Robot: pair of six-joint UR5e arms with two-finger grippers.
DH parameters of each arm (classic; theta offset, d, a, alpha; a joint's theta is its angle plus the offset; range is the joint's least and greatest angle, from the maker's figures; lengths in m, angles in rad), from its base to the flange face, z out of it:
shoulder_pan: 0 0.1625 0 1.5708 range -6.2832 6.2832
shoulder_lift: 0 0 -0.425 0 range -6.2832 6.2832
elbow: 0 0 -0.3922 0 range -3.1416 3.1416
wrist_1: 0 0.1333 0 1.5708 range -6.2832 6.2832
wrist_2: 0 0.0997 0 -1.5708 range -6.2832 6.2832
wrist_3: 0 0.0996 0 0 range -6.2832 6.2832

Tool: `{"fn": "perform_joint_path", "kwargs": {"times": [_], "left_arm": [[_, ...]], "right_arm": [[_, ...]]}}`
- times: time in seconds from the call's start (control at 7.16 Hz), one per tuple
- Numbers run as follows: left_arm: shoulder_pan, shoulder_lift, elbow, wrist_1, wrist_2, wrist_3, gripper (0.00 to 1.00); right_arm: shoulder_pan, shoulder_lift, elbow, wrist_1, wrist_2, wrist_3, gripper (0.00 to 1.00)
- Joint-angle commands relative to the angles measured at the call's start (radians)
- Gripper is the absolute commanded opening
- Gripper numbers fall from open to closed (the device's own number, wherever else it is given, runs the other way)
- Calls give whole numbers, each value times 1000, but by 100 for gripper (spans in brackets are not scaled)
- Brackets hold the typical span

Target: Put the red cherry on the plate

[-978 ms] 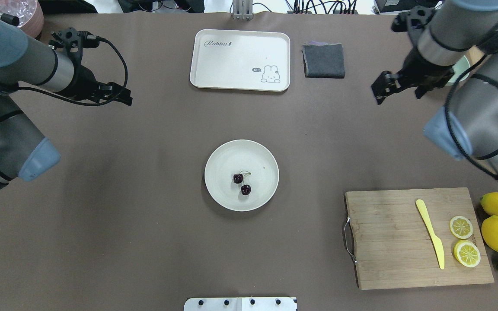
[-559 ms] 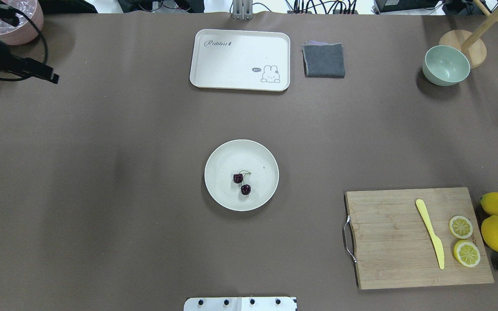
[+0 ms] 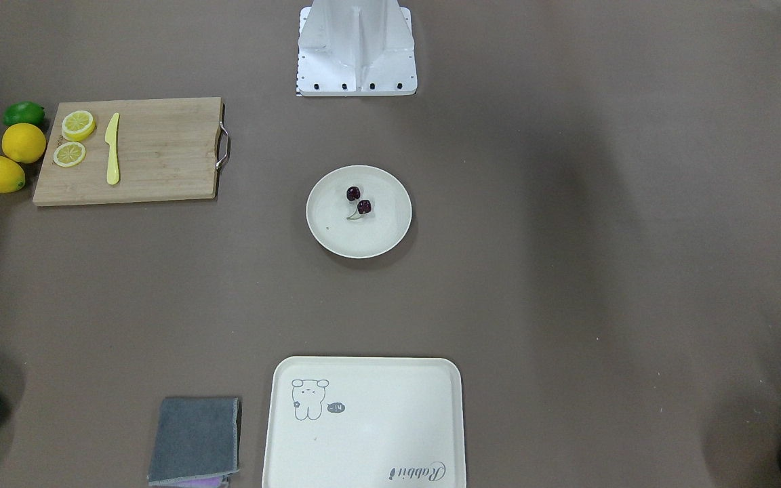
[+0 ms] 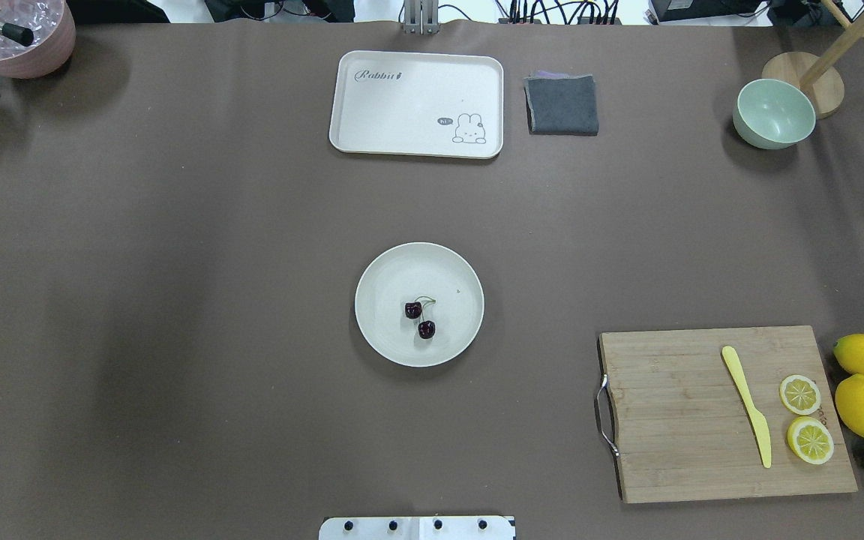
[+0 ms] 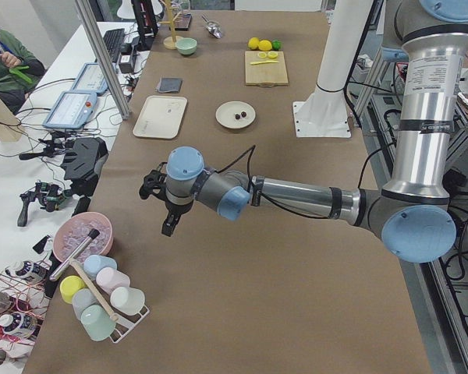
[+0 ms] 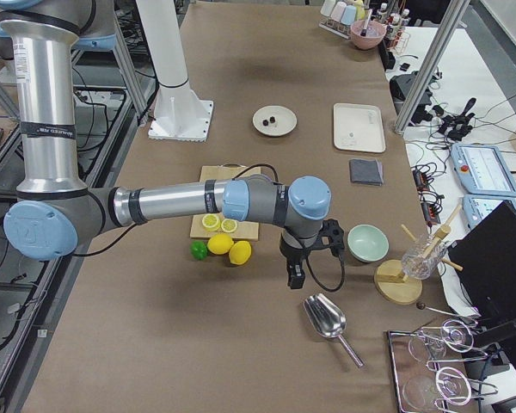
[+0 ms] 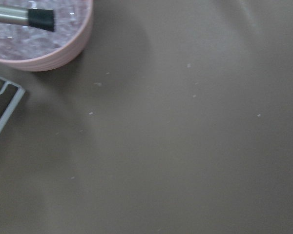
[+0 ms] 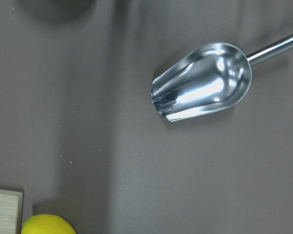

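Both arms have been drawn back out of the overhead view, so the left hand point(image 5: 169, 225) and right hand point(image 6: 295, 276), both empty, though whether open or closed cannot be told, are held well apart from the cherry point(image 4: 420, 319), left between them on the plate point(image 4: 387, 276); the task is judged done.

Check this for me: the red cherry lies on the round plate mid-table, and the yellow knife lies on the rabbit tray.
One detail is wrong. The red cherry does lie on the plate, but the yellow knife lies on the wooden cutting board, beside the lemon slices, not on the tray. The overhead exterior view shows this.
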Motion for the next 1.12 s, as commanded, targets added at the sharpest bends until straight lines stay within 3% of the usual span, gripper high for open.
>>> {"fn": "perform_joint_path", "kwargs": {"times": [0.0, 0.14, 0.98], "left_arm": [[-171, 19, -22, 187, -49, 199, 98], [-190, 25, -43, 253, -53, 223, 98], [-177, 57, -39, 256, -42, 206, 98]], "right_arm": [[17, -22, -20, 3, -1, -12, 100], [23, -17, -16, 3, 2, -9, 100], [23, -2, -12, -1, 42, 22, 100]]}}
